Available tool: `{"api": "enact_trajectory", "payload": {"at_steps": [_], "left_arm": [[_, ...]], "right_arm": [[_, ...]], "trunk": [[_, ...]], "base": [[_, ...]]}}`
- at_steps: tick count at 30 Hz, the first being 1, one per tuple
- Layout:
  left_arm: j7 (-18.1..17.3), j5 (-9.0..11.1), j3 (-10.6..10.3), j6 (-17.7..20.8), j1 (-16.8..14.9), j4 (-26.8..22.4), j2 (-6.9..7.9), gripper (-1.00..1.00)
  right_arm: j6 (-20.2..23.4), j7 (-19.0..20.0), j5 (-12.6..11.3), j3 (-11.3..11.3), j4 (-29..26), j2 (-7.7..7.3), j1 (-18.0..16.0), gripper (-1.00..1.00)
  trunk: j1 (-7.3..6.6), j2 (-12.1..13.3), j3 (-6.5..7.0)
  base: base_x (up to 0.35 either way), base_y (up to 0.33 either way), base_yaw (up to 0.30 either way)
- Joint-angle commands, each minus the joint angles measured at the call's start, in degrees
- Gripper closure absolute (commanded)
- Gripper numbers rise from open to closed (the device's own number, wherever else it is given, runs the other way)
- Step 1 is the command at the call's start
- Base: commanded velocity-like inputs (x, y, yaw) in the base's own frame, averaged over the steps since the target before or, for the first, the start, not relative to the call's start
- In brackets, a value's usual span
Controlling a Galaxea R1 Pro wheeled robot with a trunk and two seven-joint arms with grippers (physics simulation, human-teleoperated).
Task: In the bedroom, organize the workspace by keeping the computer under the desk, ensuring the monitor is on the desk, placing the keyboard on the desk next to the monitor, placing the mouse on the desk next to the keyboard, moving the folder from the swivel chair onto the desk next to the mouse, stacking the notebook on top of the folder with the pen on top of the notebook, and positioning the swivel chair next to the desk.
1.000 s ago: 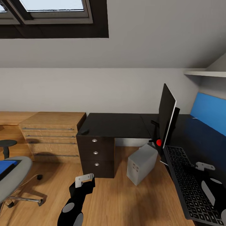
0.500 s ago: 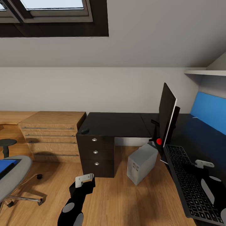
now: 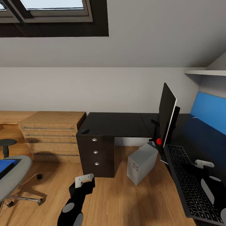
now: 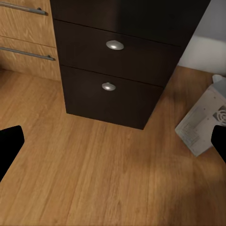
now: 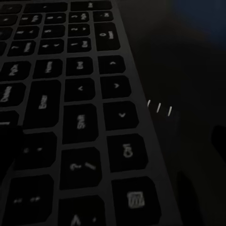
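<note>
The black-topped desk [image 3: 116, 125] carries the monitor [image 3: 166, 114] seen edge-on, and the dark keyboard [image 3: 188, 183] lies in front of it. The small black mouse [image 3: 84, 130] sits on the desk's left corner above the drawers. The pale computer [image 3: 142, 163] [image 4: 203, 123] stands tilted on the floor under the desk. At the left edge, the grey swivel chair [image 3: 14, 177] holds the blue folder [image 3: 6, 164]. My right gripper [image 3: 204, 166] [image 5: 115, 141] hovers open just over the keyboard's [image 5: 70, 94] end keys. My left gripper [image 3: 84, 182] [image 4: 113, 146] hangs open above the floor before the drawer unit. The notebook and pen are out of view.
Light oak drawers [image 3: 51, 136] with bar handles stand left of the desk's dark drawer unit [image 3: 96, 153] [image 4: 113, 66]. The swivel chair's black armrest [image 3: 6, 145] is at far left. A blue back panel [image 3: 210, 111] and a white shelf [image 3: 205, 73] line the right wall.
The view shifted very slightly a second ago, and my right gripper edged a little over the keyboard. Nothing has visibly moved in the last half second.
</note>
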Motion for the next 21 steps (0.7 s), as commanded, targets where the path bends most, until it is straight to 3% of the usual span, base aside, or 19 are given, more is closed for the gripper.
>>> {"api": "enact_trajectory", "payload": {"at_steps": [1,21], "left_arm": [[0.5,0.5,-0.1,0.1,-0.1,-0.1,0.04,-1.0],[0.5,0.5,0.0,0.1,-0.1,0.0,0.12,-1.0]], "right_arm": [[0.3,0.4,-0.3,-0.1,3.2,0.03,0.0,-1.0],[0.3,-0.4,-0.3,-0.1,3.2,0.03,0.0,-1.0]], "trunk": [[0.0,0.0,-0.07],[0.0,0.0,-0.07]], "base": [[-0.006,0.0,0.0],[-0.173,0.0,0.0]]}}
